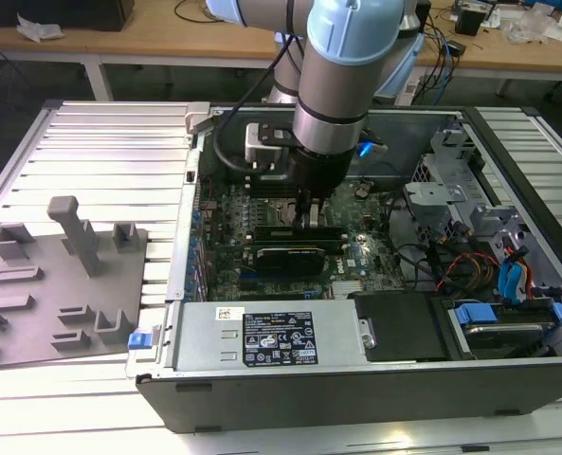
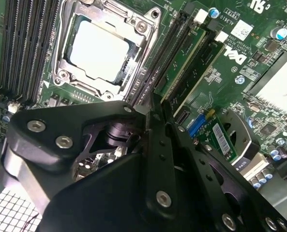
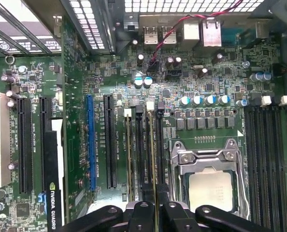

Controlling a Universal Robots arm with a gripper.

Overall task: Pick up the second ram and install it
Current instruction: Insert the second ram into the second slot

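Slatted metal table [image 1: 91,142], open computer case [image 1: 262,389]: the install step looks under way

The gripper [image 1: 311,216] is down on the motherboard beside the CPU socket [image 3: 208,183], its fingers pinched on the second ram [image 3: 156,154], which stands on edge along a memory slot. I cannot tell whether it is seated. By my judgement, seating calls for a straight downward press with the strip square to the slot. The first wrist view shows the strip's thin edge running out from the gripper [image 3: 156,209], with another green strip [image 3: 128,154] a few slots over; the exterior view alone shows a grey fixture tray [image 1: 63,275] beside the case
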